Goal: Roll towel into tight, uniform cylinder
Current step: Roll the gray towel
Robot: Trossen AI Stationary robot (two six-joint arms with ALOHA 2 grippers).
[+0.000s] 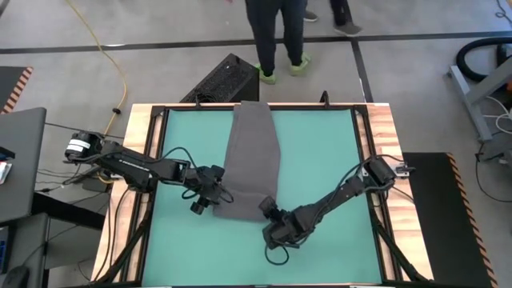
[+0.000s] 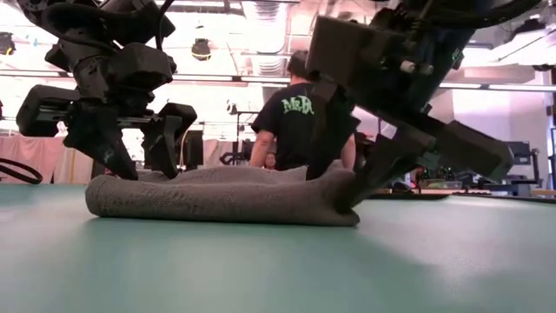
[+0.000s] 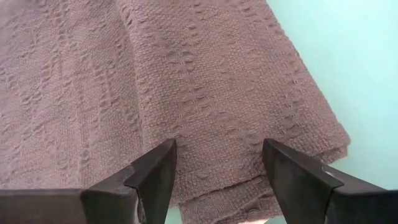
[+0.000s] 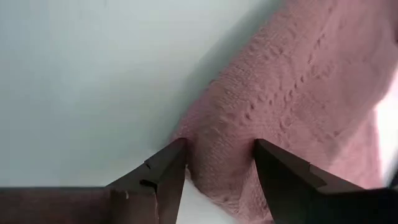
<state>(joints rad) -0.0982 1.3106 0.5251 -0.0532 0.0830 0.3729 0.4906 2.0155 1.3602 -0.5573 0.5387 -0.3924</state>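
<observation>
Two grippers sit at the near end of the towel [image 1: 252,160], a long folded strip on the teal mat [image 1: 320,152]. The left gripper [image 1: 214,192] straddles one corner, fingers spread, gripping nothing. The right gripper [image 1: 268,210] has the other corner's edge between part-open fingers. Only the wrist views reveal its nubby woven texture. The low view shows a person [image 2: 304,122] behind the towel; their green shirt lettering is unreadable.
</observation>
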